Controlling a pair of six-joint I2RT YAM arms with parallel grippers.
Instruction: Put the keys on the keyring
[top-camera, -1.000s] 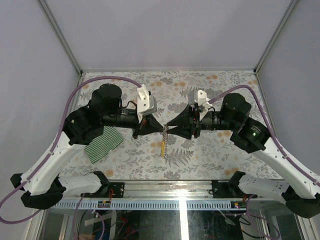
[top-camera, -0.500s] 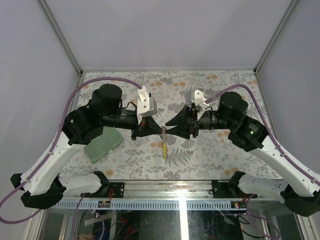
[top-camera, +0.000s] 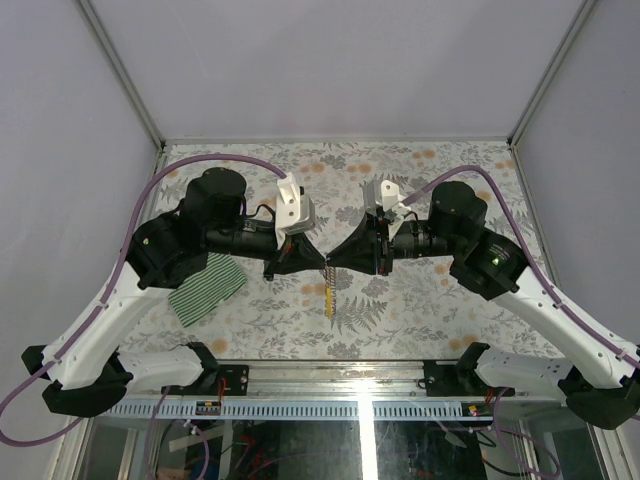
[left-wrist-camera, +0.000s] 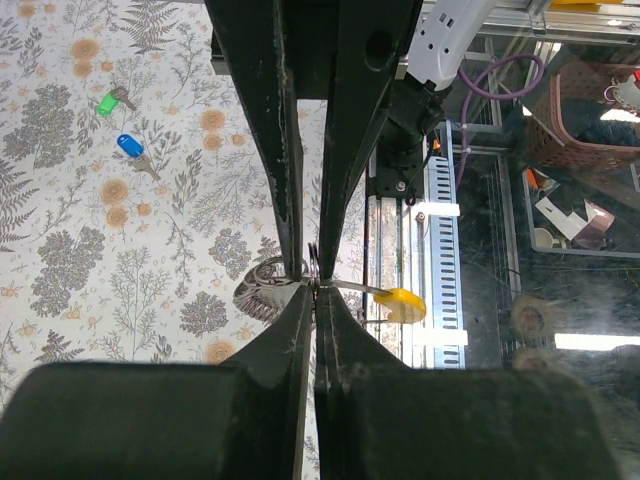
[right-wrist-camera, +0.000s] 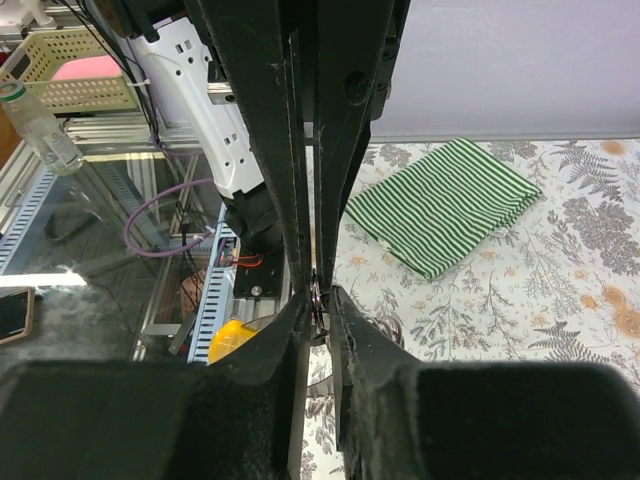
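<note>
**A:** Where is the keyring sitting right now?

**B:** The keyring (top-camera: 327, 282) is hanging between the two arms, over the middle of the desk (top-camera: 440, 305). Its long axis is running from the fingertips toward the near edge, and the yellow tag (top-camera: 326, 298) at its far end is pointing at the arm bases.

**A:** Which arm is holding it?

**B:** The left one is. The left gripper (left-wrist-camera: 312, 288) is pinching the top of the ring, with only thin metal between its fingers. The right gripper (right-wrist-camera: 316, 298) is closing on the same spot from the opposite side, its fingers not yet pressed in as tightly.

**A:** And the keys?

**B:** The blue key (left-wrist-camera: 130, 146) and the green key (left-wrist-camera: 107, 102) are lying flat on the desk, near each other and well apart from the keyring. In the left wrist view the blue key's blade is pointing down-right and the green key's up-right.

**A:** Is anything else lying there?

**B:** A striped cloth (top-camera: 206, 288) is lying by the left arm.
</note>
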